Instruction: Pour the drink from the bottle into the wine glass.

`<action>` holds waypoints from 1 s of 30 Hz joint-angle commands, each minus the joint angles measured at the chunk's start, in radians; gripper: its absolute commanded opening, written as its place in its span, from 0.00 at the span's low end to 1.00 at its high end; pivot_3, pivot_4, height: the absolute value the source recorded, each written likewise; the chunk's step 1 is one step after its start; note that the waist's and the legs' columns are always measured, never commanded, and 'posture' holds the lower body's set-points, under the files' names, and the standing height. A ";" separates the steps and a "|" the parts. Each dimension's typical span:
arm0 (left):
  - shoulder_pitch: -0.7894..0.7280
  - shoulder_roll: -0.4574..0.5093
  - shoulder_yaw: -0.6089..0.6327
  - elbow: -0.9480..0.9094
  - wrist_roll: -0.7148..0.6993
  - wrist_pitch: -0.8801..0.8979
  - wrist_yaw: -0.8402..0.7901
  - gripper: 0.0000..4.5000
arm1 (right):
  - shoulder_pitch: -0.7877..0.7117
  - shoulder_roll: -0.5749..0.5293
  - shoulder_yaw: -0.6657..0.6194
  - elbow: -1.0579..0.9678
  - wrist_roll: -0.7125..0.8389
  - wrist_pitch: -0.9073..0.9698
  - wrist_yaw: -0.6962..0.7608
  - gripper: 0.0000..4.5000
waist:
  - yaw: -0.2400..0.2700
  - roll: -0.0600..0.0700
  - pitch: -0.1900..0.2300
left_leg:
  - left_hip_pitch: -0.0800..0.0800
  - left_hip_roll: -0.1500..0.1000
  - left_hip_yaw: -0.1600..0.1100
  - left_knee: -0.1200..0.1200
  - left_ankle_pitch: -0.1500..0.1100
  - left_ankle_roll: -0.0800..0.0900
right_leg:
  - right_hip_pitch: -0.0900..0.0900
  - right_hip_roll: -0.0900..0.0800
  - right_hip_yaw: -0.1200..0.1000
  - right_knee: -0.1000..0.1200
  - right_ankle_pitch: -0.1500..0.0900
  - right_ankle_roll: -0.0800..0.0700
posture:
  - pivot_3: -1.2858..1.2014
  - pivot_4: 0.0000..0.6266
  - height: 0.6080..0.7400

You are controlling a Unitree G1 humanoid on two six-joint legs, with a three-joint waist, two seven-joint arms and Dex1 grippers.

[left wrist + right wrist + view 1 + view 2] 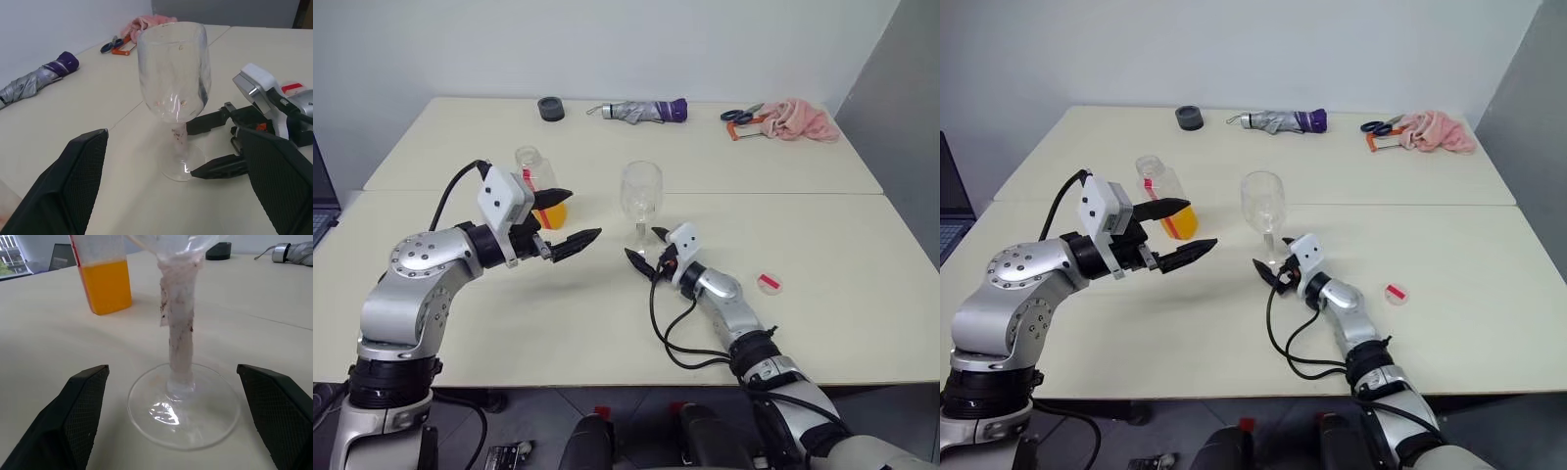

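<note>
The wine glass (641,194) stands upright and empty in the middle of the table (862,323). My right gripper (645,247) is open, one finger on each side of the glass's foot (186,406) and stem, not touching. The bottle (535,181) stands to the left of the glass, uncapped, with the orange drink (107,286) in its lower part. My left gripper (570,217) is open and level between bottle and glass, pointing at the glass (173,73). The bottle is outside its fingers, close behind the far one.
At the table's far edge lie a black round thing (551,108), a folded umbrella (636,111), scissors (741,115) and a pink cloth (798,119). A small red-and-white disc (770,284) lies right of my right arm. A laptop (321,211) shows at the left edge.
</note>
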 commanded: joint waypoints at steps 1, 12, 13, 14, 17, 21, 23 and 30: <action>0.008 -0.006 0.033 -0.043 -0.028 0.000 0.017 1.00 | 0.039 -0.014 0.005 -0.117 0.016 0.043 0.018 0.99 | 0.000 0.000 0.000 | 0.000 0.000 0.000 0.000 0.000 0.000 | 0.000 0.000 0.000 0.000 0.000 0.000 | 0.52 0.24 1.00; 0.185 -0.078 0.053 0.083 0.057 -0.063 0.146 1.00 | 0.323 -0.257 0.080 -0.698 0.108 0.317 0.222 0.99 | 0.005 0.000 0.000 | 0.000 0.000 0.000 0.000 0.000 0.000 | 0.000 0.000 0.000 -0.001 0.000 0.000 | 0.52 0.24 1.00; 0.200 -0.091 0.053 0.107 0.076 -0.084 0.166 1.00 | 0.343 -0.284 0.080 -0.751 0.122 0.347 0.238 0.99 | 0.006 0.000 0.000 | 0.000 0.000 -0.001 0.001 0.000 0.000 | 0.000 0.000 0.000 0.000 0.000 0.000 | 0.52 0.24 1.00; 0.210 -0.109 0.057 0.125 0.090 -0.099 0.193 1.00 | 0.356 -0.305 0.080 -0.793 0.132 0.371 0.247 0.99 | 0.006 0.000 0.000 | 0.000 0.000 -0.001 0.001 0.000 0.000 | 0.000 0.000 -0.001 0.000 0.000 0.000 | 0.52 0.24 1.00; 0.222 -0.176 0.069 0.176 0.152 -0.166 0.312 1.00 | 0.389 -0.372 0.083 -0.910 0.162 0.432 0.283 0.99 | 0.008 0.000 0.000 | 0.000 0.000 -0.001 0.001 0.000 0.000 | 0.001 0.000 0.000 -0.001 0.000 0.000 | 0.52 0.24 1.00; 0.213 -0.222 0.072 0.253 0.235 -0.262 0.414 1.00 | 0.410 -0.422 0.083 -1.023 0.211 0.500 0.296 0.99 | 0.011 -0.001 0.000 | 0.000 -0.001 -0.001 0.001 0.000 0.000 | 0.001 0.000 -0.001 -0.001 0.000 0.000 | 0.52 0.24 1.00; 0.197 -0.230 0.069 0.286 0.253 -0.303 0.430 1.00 | 0.412 -0.426 0.072 -1.061 0.237 0.532 0.284 0.99 | 0.011 -0.001 0.000 | 0.000 -0.001 -0.001 0.001 0.000 0.000 | 0.001 0.000 -0.001 -0.001 0.000 0.000 | 0.52 0.24 1.00; 0.081 -0.233 0.076 0.418 0.265 -0.355 0.455 1.00 | 0.381 -0.413 0.065 -1.076 0.265 0.576 0.243 0.99 | 0.021 -0.001 0.000 | 0.000 -0.002 -0.001 0.001 0.000 0.000 | 0.001 0.001 -0.001 -0.001 0.000 0.001 | 0.52 0.24 1.00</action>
